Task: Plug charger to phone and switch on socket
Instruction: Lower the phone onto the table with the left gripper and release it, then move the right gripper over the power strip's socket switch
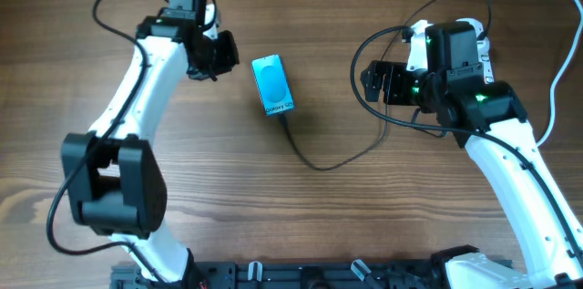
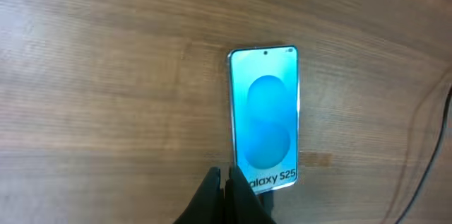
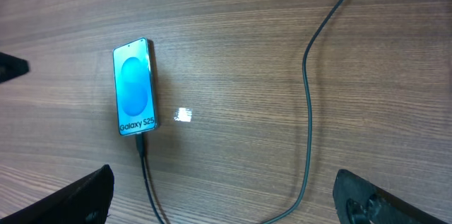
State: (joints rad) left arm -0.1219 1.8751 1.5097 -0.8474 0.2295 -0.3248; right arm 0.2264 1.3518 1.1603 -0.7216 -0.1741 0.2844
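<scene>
Phone (image 1: pixel 273 86) lies flat on the desk (image 1: pixel 200 198), screen up, between the two arms and closer to the left one. Its long axis runs roughly toward/away from the robot with a slight tilt, port end on the robot's side. Charger (image 1: pixel 319 167) meets that port end. It looks seated in the right wrist view, but the tip is too small to confirm. From there the cable curves across the desk toward the right arm and on past it to the far side.

Left jaws: pinched shut, nothing visible between them, near the phone's far-left corner in the overhead. In the left wrist view their tips sit by the phone's port end.

Right jaws: spread wide and empty, facing the phone from its right and well apart from it. The cable lies on the desk under the gap between them.

Plug step reads as done, leaving the socket switch. I can't make out the socket in any view; it may be hidden under the right arm. The cable leads off right, so I'd judge the right arm nearer. I'd narrow those jaws before pressing.
</scene>
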